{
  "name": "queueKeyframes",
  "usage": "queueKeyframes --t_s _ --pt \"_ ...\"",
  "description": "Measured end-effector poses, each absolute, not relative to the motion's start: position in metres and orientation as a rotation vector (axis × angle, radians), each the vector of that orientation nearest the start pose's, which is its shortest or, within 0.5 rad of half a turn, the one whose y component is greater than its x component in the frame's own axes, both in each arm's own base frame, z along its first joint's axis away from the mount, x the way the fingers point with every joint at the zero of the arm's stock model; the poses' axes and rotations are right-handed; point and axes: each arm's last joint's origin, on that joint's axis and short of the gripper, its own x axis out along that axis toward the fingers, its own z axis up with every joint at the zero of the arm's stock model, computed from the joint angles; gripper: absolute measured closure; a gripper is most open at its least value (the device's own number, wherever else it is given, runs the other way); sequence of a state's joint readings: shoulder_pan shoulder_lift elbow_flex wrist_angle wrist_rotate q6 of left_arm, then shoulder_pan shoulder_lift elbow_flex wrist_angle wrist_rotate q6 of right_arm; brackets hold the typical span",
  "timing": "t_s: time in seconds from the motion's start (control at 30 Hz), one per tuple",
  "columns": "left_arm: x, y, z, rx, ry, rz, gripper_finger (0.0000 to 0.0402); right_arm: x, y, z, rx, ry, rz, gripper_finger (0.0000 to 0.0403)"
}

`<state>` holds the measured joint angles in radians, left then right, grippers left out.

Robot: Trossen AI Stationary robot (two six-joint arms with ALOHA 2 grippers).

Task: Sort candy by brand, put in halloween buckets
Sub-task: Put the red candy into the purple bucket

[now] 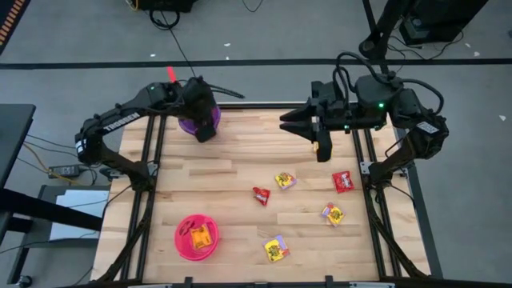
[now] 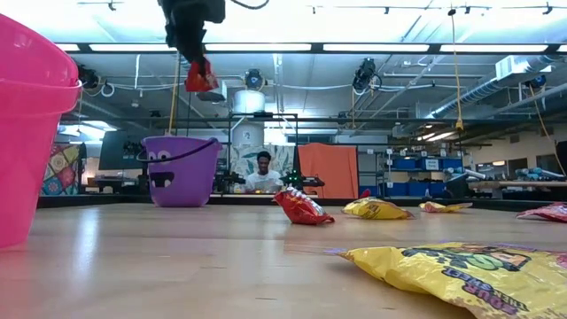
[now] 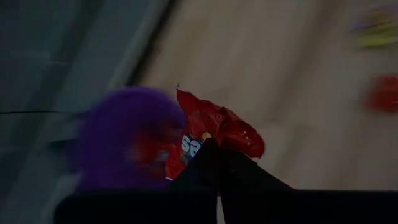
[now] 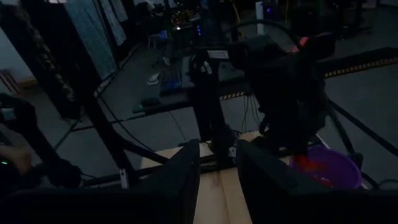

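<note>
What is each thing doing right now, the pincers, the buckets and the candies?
Left pincer: shut on a red candy, above the purple bucket.
Right pincer: empty, waiting above the table's far edge.
Purple bucket: upright.
Pink bucket: upright, candy inside.
Loose candies: lying on the table.

left gripper (image 1: 204, 128) over purple bucket (image 1: 192, 122) | pink bucket (image 1: 197, 238) holds candy | right gripper (image 1: 286, 122) aloft

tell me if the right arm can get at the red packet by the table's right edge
Probably yes. The right end effector hangs over the far side of the table, and the red packet lies flat on that arm's side with nothing on it or crowding it.
</note>
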<state>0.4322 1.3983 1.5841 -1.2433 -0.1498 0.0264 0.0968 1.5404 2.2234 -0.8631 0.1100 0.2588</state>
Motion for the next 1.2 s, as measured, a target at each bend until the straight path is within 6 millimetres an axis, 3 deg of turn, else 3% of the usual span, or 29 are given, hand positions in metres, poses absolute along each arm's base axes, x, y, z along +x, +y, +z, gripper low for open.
queueKeyframes --t_s 0.17,0.4,0.67,0.83,1.03,1.2 --pt "0.225 0.115 0.384 -0.306 1.012 0.317 0.0399 0.247 0.024 0.557 0.240 0.152 -0.034 0.0285" --pt "0.200 0.140 0.380 -0.453 1.051 0.369 0.0400 0.237 0.025 0.562 0.222 0.125 -0.053 0.0285" --pt "0.179 0.170 0.384 -0.655 0.899 0.328 0.0400 0.236 0.025 0.562 0.213 0.125 -0.053 0.0285" --pt "0.170 0.187 0.387 -0.658 0.832 0.450 0.0400 0.236 0.026 0.562 0.205 0.126 -0.048 0.0285" --pt "0.161 0.202 0.383 -0.616 0.873 0.643 0.0400 0.236 0.026 0.562 0.195 0.127 -0.047 0.0285" --pt "0.157 0.203 0.381 -0.624 0.891 0.668 0.0387 0.236 0.026 0.562 0.192 0.127 -0.047 0.0285"
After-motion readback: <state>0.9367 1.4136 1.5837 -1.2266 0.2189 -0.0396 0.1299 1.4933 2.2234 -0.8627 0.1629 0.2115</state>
